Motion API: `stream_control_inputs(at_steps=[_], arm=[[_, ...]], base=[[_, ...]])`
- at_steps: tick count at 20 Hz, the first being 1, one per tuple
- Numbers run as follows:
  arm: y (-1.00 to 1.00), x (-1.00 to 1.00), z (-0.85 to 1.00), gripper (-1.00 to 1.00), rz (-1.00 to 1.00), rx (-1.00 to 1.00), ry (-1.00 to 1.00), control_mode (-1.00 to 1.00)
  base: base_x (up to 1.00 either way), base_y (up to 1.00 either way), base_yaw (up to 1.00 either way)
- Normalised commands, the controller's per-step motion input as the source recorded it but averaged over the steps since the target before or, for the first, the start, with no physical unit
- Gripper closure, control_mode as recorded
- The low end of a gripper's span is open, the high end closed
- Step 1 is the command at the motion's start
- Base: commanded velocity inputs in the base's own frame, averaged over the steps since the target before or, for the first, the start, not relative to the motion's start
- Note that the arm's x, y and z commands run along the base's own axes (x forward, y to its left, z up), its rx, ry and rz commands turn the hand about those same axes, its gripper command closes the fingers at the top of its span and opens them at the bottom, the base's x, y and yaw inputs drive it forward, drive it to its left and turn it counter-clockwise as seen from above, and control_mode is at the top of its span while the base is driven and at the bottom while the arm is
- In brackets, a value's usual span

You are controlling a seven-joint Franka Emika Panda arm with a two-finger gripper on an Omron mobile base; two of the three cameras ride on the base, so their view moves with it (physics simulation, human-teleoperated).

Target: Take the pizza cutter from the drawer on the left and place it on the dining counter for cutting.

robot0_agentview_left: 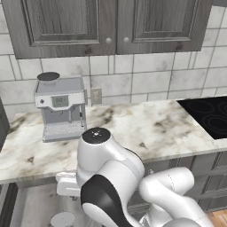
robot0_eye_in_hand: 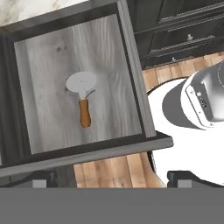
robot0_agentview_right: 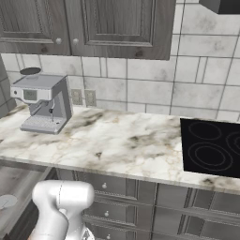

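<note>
The drawer [robot0_eye_in_hand: 43, 65] stands pulled open, and its pale grey wood floor faces the hand view. On that floor lies the pizza cutter [robot0_eye_in_hand: 83, 98], round silver blade up in the picture and short orange-brown handle pointing down. My gripper [robot0_eye_in_hand: 116, 179] hangs above the drawer's front edge, open, with nothing between its fingertips [robot0_eye_in_hand: 43, 178]. In the left base view the open drawer [robot0_agentview_left: 35, 201] shows at the lower left under the worktop, with the cutter's blade [robot0_agentview_left: 62, 218] in it. The dining counter is out of view.
A marble worktop [robot0_agentview_left: 133, 128] carries a grey coffee machine [robot0_agentview_left: 62, 108] at the left and a black cooktop [robot0_agentview_right: 211, 147] at the right. Dark grey wall cabinets [robot0_agentview_left: 111, 24] hang above it. Shut drawers [robot0_agentview_right: 122, 187] run below, over a wooden floor [robot0_eye_in_hand: 113, 168].
</note>
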Motion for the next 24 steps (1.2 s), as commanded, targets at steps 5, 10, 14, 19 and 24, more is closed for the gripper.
stream_control_inputs(at_steps=[5, 10, 14, 19, 24], arm=[[0.14, 0.02, -0.23, -1.00, 0.00, -0.01, 0.00, -1.00], [0.13, 0.12, -0.09, -1.00, 0.00, 0.00, 0.03, -1.00], [0.27, 0.39, -0.08, -1.00, 0.01, 0.00, 0.08, -1.00], [0.25, 0.38, -0.30, -1.00, 0.12, -0.01, 0.09, -1.00], [0.04, 0.14, -0.34, -1.00, 0.23, -0.06, 0.09, -1.00]], base=[[0.00, 0.00, 0.00], [0.00, 0.00, 0.00], [0.00, 0.00, 0.00], [0.00, 0.00, 0.00], [0.00, 0.00, 0.00]])
